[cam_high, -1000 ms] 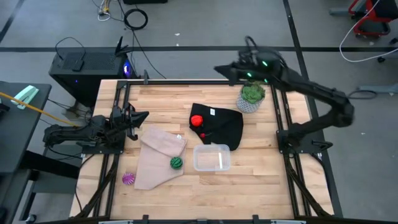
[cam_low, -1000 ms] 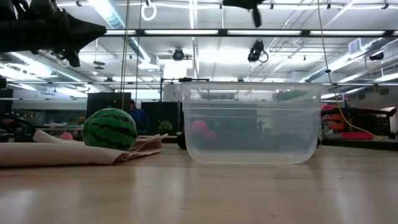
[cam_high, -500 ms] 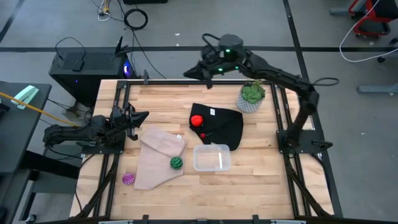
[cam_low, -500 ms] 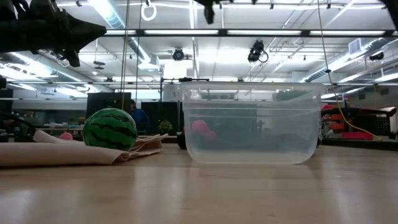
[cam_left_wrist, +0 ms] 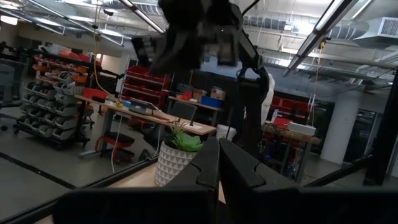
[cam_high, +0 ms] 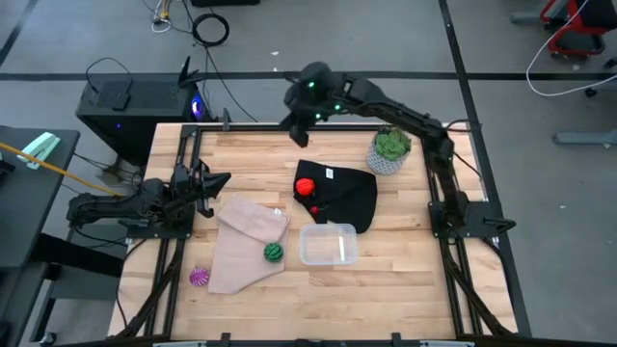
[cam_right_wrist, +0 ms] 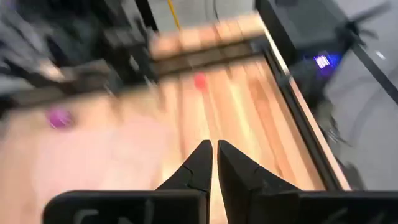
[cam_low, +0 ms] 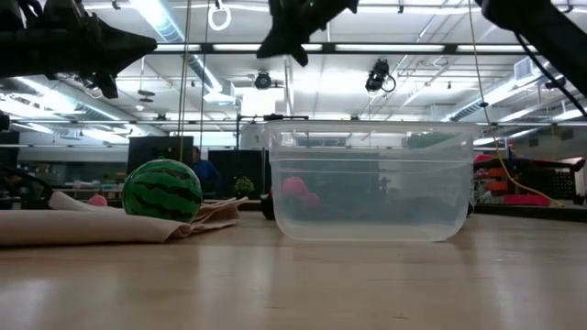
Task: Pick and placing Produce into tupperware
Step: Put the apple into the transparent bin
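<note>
The red piece (cam_high: 306, 186) lies on a black cloth (cam_high: 349, 198) mid-table and shows through the container in the low view (cam_low: 293, 188). The green striped ball (cam_high: 274, 253) (cam_low: 162, 190) rests on a beige cloth (cam_high: 246, 241). The purple ribbed ball (cam_high: 200, 278) (cam_right_wrist: 59, 117) sits on bare wood near the left edge. The clear tupperware (cam_high: 328, 244) (cam_low: 371, 183) stands nearer than the black cloth. My right gripper (cam_high: 292, 130) (cam_right_wrist: 214, 149) hovers shut, high over the far edge, beyond the red piece. My left gripper (cam_high: 220, 180) (cam_left_wrist: 217, 155) waits shut at the left edge.
A leafy plant in a pale pot (cam_high: 389, 149) (cam_left_wrist: 177, 155) stands at the far right, under my right arm's reach. Rails run along the table's left and right sides. Bare wood lies along the near edge and to the right of the tupperware.
My right arm has swung from above the plant toward the table's left along the far edge, and its gripper has come down into the top of the low view. The produce, the cloths and the tupperware have stayed put.
</note>
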